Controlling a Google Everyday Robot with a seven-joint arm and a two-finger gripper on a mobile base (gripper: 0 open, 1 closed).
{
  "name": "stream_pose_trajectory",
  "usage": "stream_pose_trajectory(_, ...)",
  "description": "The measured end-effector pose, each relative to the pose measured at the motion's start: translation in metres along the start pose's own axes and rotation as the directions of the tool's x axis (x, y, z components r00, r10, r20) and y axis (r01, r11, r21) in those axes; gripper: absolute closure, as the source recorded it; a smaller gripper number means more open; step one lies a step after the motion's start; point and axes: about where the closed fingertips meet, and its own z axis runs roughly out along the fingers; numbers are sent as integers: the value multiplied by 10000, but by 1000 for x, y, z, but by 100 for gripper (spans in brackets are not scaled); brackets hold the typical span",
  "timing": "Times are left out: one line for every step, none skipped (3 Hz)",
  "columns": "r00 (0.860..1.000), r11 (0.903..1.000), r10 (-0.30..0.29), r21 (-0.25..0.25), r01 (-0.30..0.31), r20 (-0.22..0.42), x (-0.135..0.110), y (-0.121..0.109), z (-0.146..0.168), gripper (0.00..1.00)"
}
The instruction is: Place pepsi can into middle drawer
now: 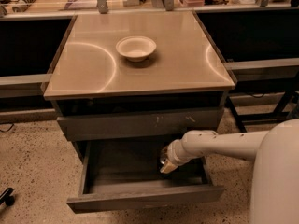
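The middle drawer (140,197) is pulled open at the bottom of the cabinet, wide and shallow, with a dark grey inside and a plain front panel. My gripper (167,166) hangs at the end of the white arm (219,143), which reaches in from the right. It points down into the right half of the drawer, close to its floor. The pepsi can does not show plainly. If it is there, the gripper and wrist hide it.
Above the open drawer is a closed grey drawer front with pale scratch marks (140,124). A cream round bowl (136,47) sits on the tan cabinet top (187,64). Dark shelving stands to both sides. Speckled floor (32,171) lies at the left.
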Motion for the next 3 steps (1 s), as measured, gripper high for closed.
stream_pose_trajectory(10000, 10000, 0, 0, 0, 0, 0, 0, 0, 34)
stream_pose_trajectory(10000, 10000, 0, -1, 0, 0, 0, 0, 0, 11)
stream_pose_trajectory(10000, 10000, -2, -13, 2, 4, 0, 1, 1, 0)
